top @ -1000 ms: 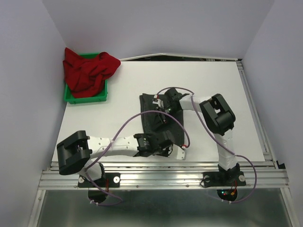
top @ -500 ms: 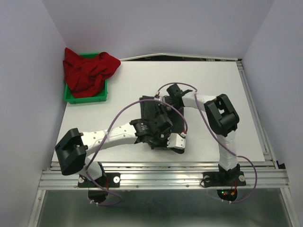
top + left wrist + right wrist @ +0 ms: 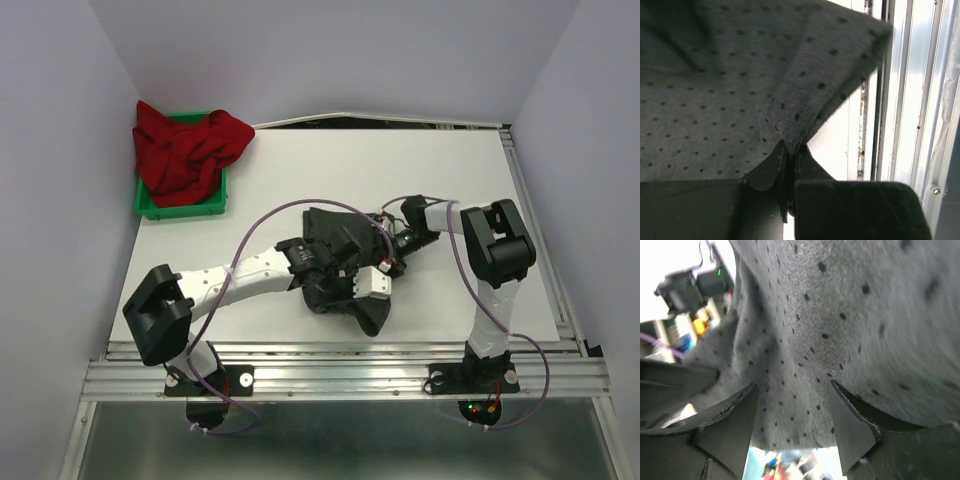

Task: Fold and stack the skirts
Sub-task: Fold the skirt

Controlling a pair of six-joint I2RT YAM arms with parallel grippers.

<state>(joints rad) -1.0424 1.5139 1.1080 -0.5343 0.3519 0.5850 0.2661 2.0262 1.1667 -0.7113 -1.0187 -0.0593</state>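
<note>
Charcoal dotted skirt [image 3: 330, 228] is pinched by the closed left gripper [image 3: 790, 160], which should carry its edge evenly over, and the right gripper [image 3: 792, 385], jaws apart, should move clear.

Left wrist view: dotted skirt [image 3: 730, 90] cut off at 12 and 9 o'clock, right wrist view: it blurs toward 3 o'clock, green bin [image 3: 185, 211] mostly hidden under red skirt [image 3: 185, 150]

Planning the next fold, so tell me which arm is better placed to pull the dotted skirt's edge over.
Left, probably. The left gripper is pinched shut on the dotted skirt and can carry it. The right gripper has its jaws apart, cloth loose between them, gripping nothing.
</note>
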